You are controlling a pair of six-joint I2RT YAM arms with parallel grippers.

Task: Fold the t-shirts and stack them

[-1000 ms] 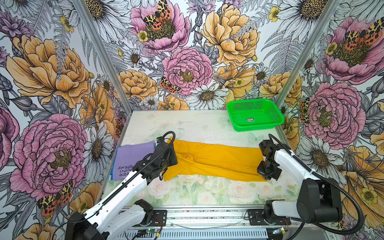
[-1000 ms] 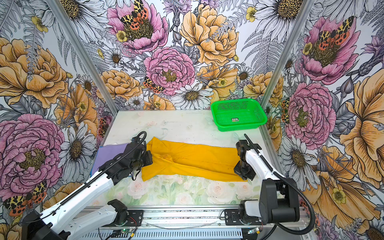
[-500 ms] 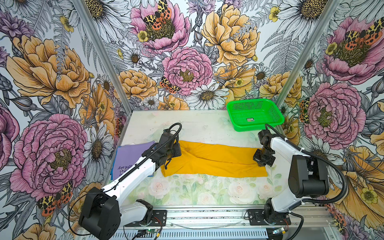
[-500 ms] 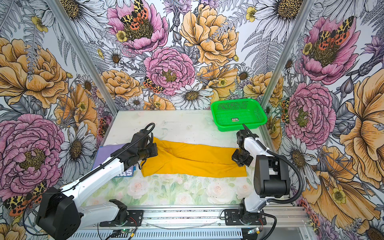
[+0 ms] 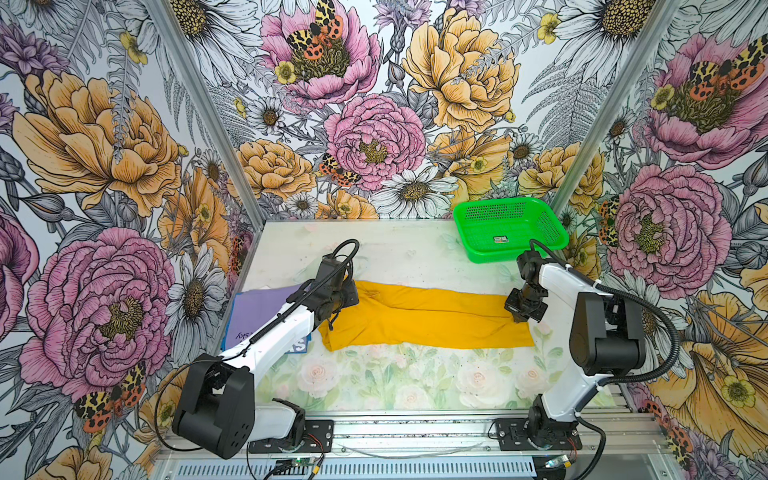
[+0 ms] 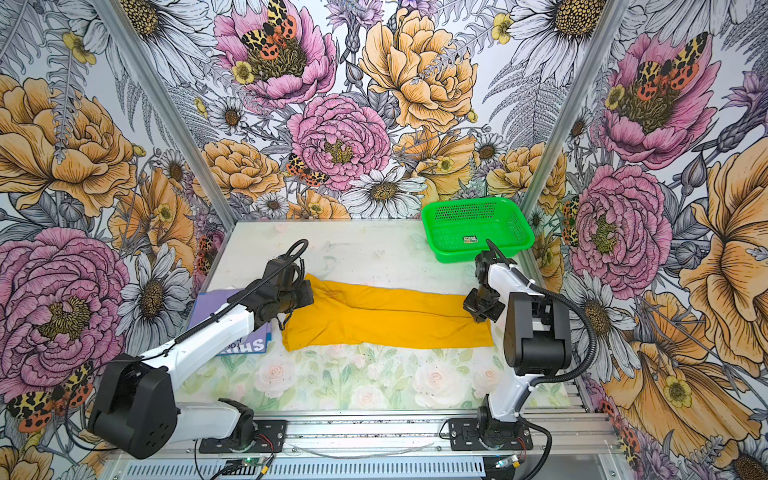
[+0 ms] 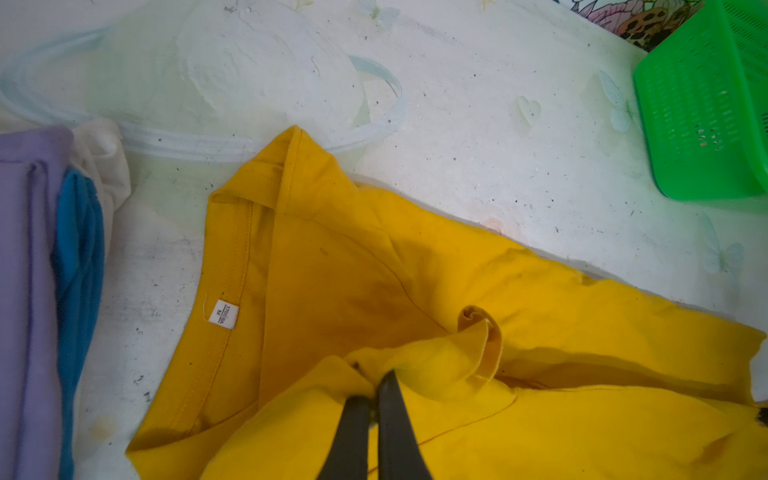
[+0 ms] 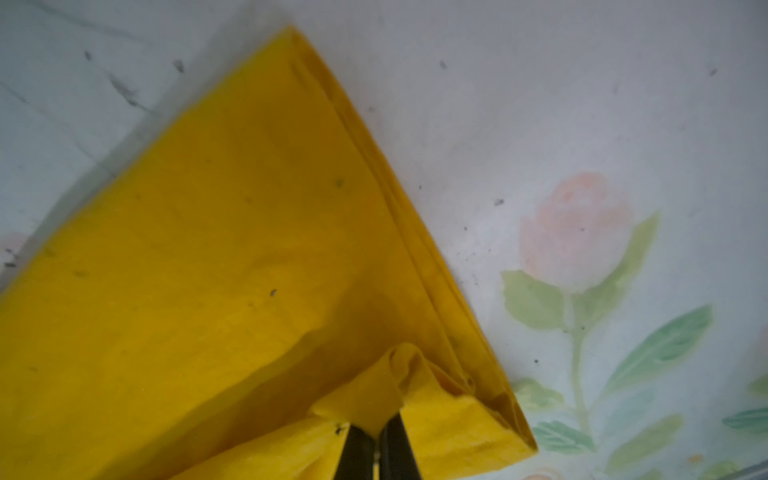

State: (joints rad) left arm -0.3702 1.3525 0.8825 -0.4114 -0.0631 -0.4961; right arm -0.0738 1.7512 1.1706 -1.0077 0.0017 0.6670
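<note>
Pinching the mustard-yellow t-shirt [image 5: 428,322] at both ends, each claw is closed tight on a small bunched fold of cloth. The left gripper [image 7: 376,388] holds the collar end, close to the white neck label [image 7: 222,316], and the right gripper [image 8: 376,430] holds the hem end near a corner. The shirt lies flat as a long band, its long axis running straight from one claw to the other, so each has the rest of the cloth lying toward its partner. The lavender t-shirt [image 5: 257,309] sits folded just outward of the left gripper, beyond the yellow band's collar end. That arm looks the nearer one for stacking, and the next fold probably carries one end toward the other.
</note>
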